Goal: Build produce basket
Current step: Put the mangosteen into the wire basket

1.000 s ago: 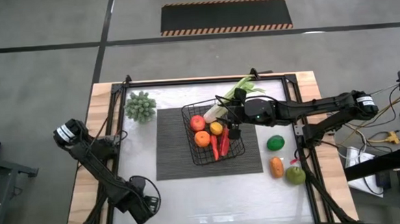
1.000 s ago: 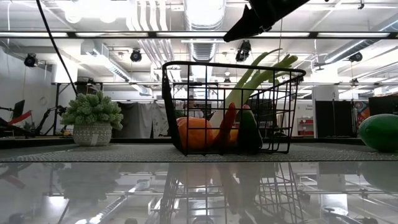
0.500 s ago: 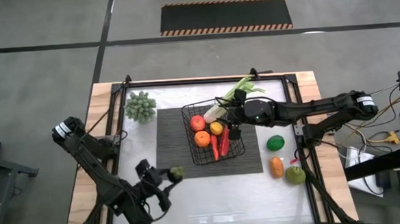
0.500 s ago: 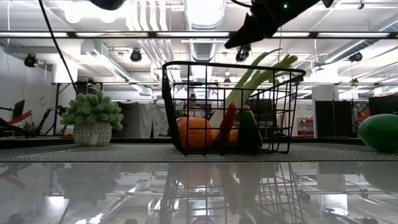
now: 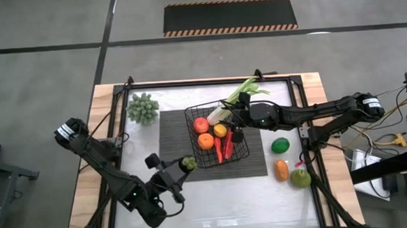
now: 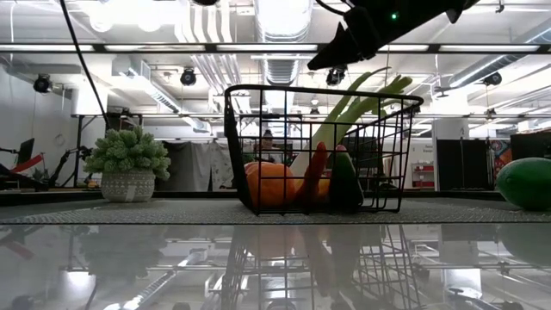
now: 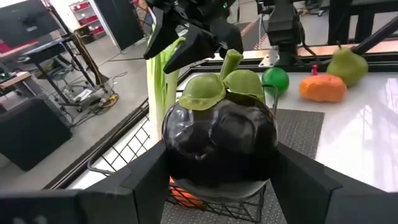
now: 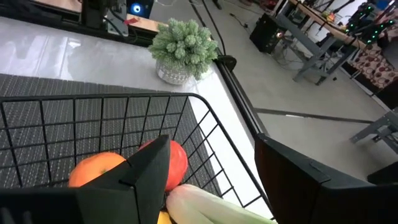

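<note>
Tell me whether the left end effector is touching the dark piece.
Touching. In the left wrist view, the left end effector has a finger pressed against each side of the dark piece, with no gap showing.

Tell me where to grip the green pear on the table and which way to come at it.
Grip the green pear across its wide lower body, coming straight down from above. It rests near the table's right edge, close beside the orange piece, so set the fingers on the sides away from that neighbour. The right gripper, now over the basket, is nearer than the left gripper.
</note>
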Action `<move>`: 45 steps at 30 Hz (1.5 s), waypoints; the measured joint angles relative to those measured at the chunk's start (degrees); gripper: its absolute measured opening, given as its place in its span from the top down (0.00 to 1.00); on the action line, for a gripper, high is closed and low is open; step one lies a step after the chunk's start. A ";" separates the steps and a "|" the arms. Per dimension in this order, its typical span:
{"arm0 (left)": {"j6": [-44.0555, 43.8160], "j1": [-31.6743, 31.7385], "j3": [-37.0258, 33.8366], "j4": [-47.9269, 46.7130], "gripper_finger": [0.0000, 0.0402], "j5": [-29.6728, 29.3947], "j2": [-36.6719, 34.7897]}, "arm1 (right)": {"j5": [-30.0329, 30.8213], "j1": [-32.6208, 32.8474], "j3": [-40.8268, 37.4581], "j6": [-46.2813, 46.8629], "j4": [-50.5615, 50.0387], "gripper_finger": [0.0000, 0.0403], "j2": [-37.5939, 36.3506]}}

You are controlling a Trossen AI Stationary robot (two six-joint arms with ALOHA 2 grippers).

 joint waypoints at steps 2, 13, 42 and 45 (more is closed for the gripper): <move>0.75 0.58 0.00 0.10 0.45 0.49 0.00 | 0.00 0.00 0.00 0.00 -0.02 0.46 -0.01; 27.84 3.37 -0.03 17.19 0.45 7.20 0.00 | -6.55 0.03 1.27 6.33 1.36 0.38 -4.82; 42.67 17.63 -4.49 35.14 0.45 9.96 -0.04 | -36.65 0.92 0.31 5.57 21.62 0.19 6.81; 42.31 18.23 -4.49 35.70 0.45 9.90 -0.04 | -35.00 0.91 0.31 4.45 22.26 0.19 6.94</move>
